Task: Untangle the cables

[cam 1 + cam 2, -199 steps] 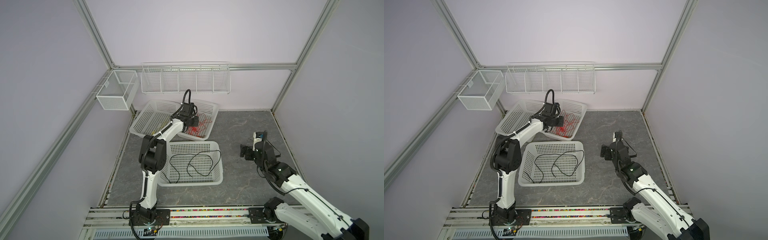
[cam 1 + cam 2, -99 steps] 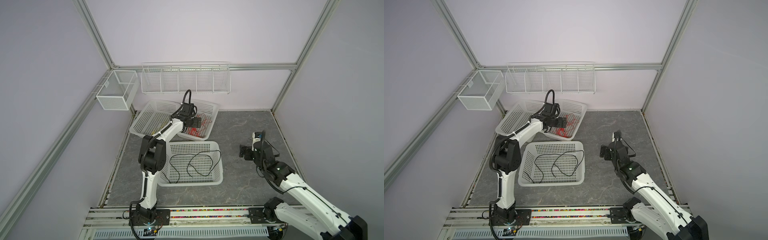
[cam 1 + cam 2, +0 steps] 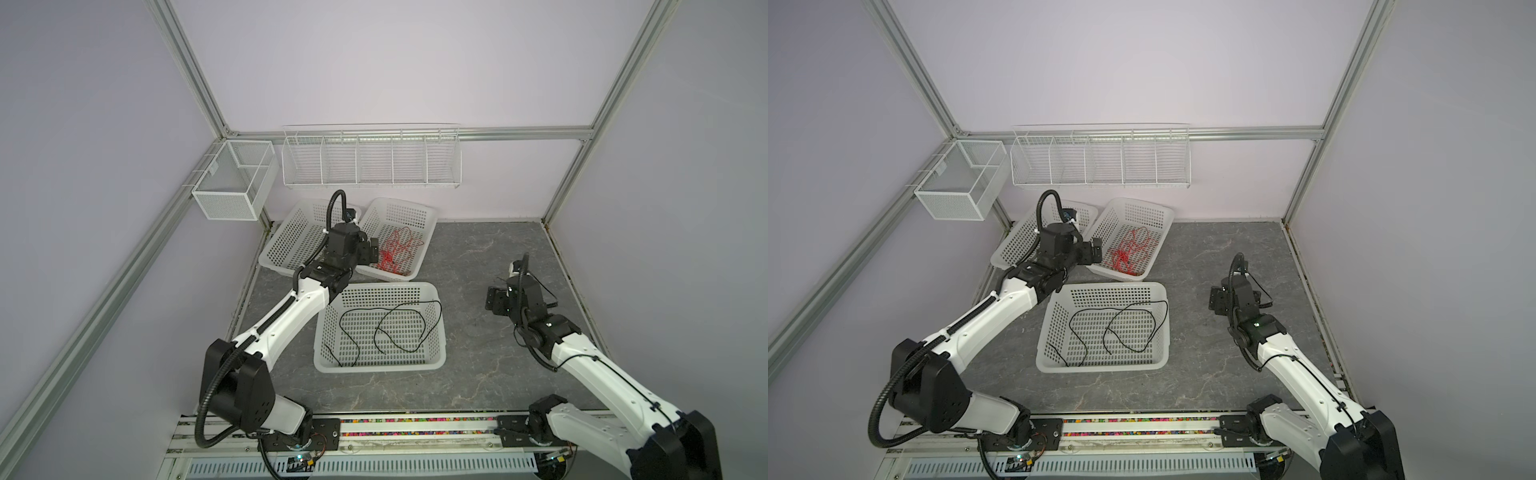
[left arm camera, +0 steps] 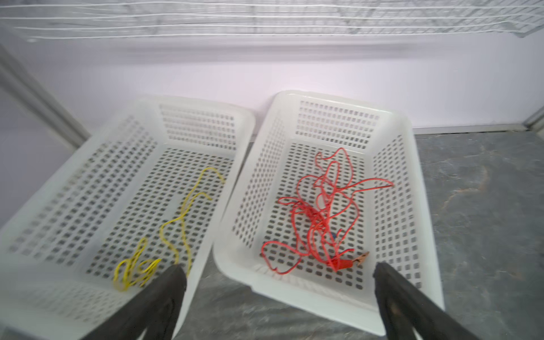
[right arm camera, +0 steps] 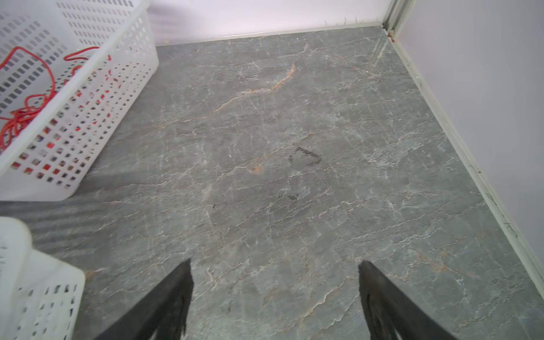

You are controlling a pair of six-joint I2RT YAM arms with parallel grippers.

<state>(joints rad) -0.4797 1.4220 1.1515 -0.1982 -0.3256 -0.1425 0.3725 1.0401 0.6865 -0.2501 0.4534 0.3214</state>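
Tangle of thin red cables (image 4: 318, 217) sits in your white perforated plastic basket (image 3: 405, 216) at twelve o'clock, apparently sorted by colour. Both your left gripper (image 4: 278, 269), poised at its rim, and right gripper (image 5: 274, 262) gape wide, empty.

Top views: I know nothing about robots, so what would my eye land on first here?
A bright tangle of thin red cables lies in the far white perforated plastic basket near the back wall, with the left pincer hovering open at its edge. In front of it, thin black cables loop loosely inside the near white perforated plastic basket.
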